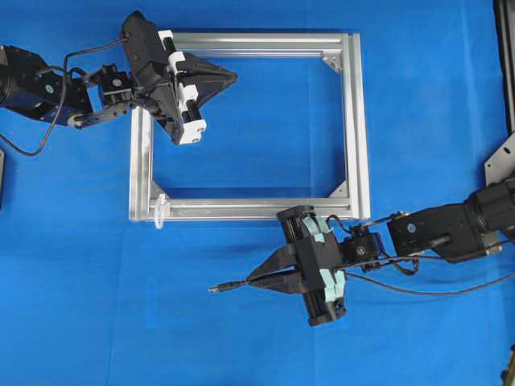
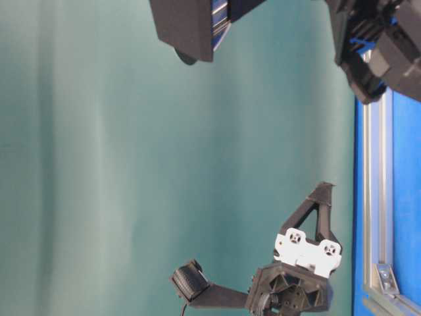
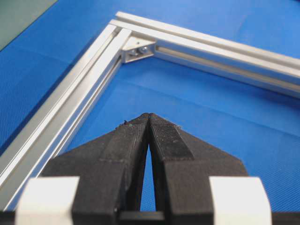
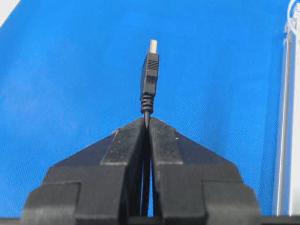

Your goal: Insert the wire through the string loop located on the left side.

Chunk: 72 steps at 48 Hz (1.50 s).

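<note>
The right gripper (image 4: 147, 121) has its black fingers (image 4: 123, 140) pinched together on the wire (image 4: 149, 77), which passes up between the tips and ends just beyond them in a small black plug with a pale metal tongue. In the overhead view the same right gripper (image 1: 251, 279) points toward the left of the picture, the plug jutting out past its tips over the blue table cover (image 1: 96, 305), while the rest of the black cable trails back to the right under the arm. The left gripper (image 3: 149, 116) has its fingers (image 3: 166, 140) pressed tip to tip with nothing between them; in the overhead view this left gripper (image 1: 232, 77) hangs over the upper left part of the square aluminium frame (image 1: 356, 121), pointing right, roughly along the top rail. The string loop (image 1: 159, 211) stands at the lower left corner of the frame, a small translucent whitish ring rising from the bottom rail; it lies well apart from the plug, up and to the left of it in the overhead view. In the right wrist view a pale sliver at the top right edge, above the frame rail (image 4: 286, 140), may be that loop, though it is too cropped to be sure. The table-level view shows the arms against a green backdrop (image 2: 99, 164), with a strip of the blue table cover and part of the frame at the right edge.
</note>
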Tool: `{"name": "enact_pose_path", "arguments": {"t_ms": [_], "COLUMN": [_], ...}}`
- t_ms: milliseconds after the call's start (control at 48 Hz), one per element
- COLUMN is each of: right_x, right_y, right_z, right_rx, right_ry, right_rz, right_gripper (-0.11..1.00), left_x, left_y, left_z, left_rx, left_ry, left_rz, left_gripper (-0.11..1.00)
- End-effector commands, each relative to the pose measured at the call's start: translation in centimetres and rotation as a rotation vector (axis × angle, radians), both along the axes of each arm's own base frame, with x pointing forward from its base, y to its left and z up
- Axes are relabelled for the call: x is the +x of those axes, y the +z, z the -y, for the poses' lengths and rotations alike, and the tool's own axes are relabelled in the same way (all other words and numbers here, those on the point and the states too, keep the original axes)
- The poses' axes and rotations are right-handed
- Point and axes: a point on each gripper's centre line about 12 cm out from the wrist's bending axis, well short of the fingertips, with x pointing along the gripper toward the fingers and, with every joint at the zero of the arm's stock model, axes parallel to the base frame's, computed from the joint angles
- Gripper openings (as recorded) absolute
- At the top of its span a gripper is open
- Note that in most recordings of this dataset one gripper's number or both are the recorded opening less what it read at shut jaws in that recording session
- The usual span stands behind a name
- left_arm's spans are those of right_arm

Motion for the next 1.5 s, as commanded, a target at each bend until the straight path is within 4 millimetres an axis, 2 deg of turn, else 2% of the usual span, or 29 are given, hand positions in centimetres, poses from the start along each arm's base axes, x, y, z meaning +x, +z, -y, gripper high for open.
{"name": "enact_pose_path", "arguments": {"t_ms": [0,1291,1479], "right_x": [0.25,0.25,0.24], "right_y": [1.61,1.72,2.00], "right_z": [-0.22,-0.36,0.57], "right_rx": [0.011,0.011,0.012], "right_ry": [0.005,0.009,-0.013], "right_rz": [0.045,0.048,0.053], "right_gripper": [0.00,0.00,0.00], "left_x": [0.15,0.19,0.28], "left_y": [1.33,1.37,1.40], "left_z": [-0.02,-0.03,-0.05], "left_rx": [0.012,0.012,0.013], "left_ry": [-0.003,-0.003,-0.003], "left_rz": [0.035,0.036,0.038], "left_gripper": [0.00,0.00,0.00]}}
